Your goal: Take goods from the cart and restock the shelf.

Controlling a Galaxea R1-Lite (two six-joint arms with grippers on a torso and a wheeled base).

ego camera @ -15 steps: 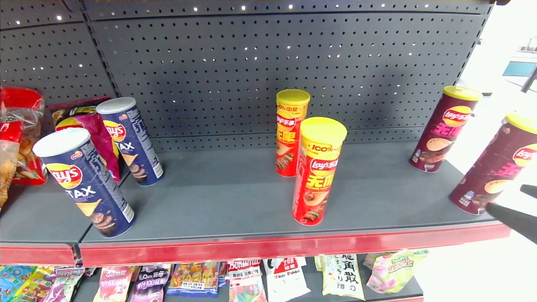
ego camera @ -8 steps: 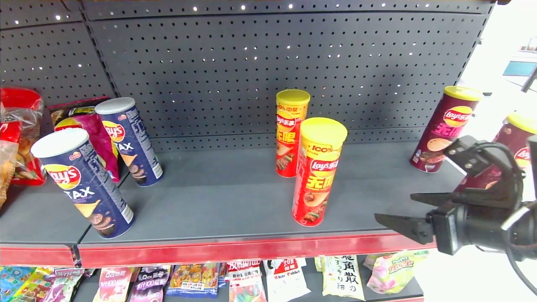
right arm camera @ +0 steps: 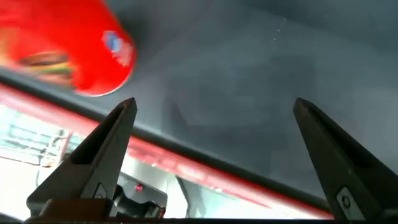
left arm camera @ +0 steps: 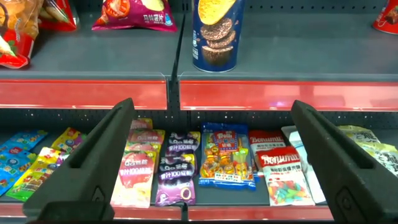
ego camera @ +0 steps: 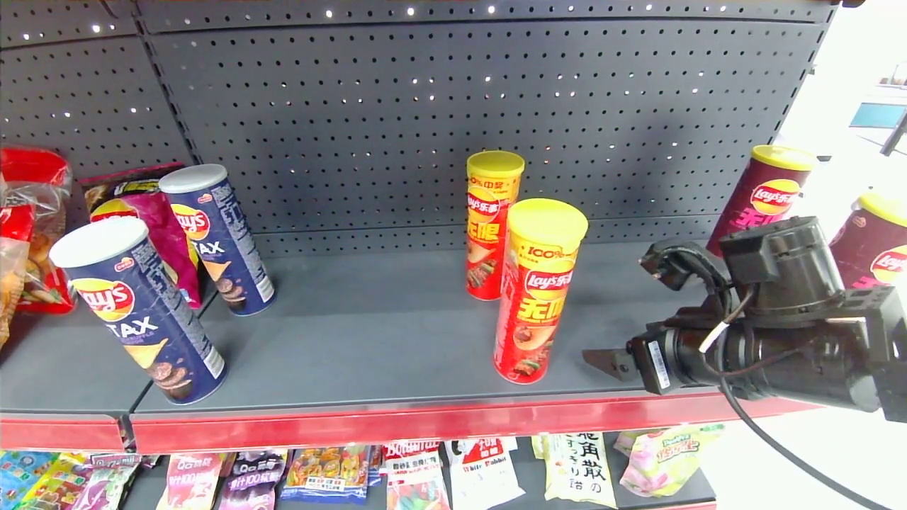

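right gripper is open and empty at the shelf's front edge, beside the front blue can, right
The can's colour is wrong. The right gripper is open and empty at the front edge of the shelf, but it is beside the front red can. The head view shows this.

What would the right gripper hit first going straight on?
Probably the front red can: in the head view the right gripper aims at its base. But the right wrist view shows bare shelf deck between the open fingers, can to one side, so it may only graze it.
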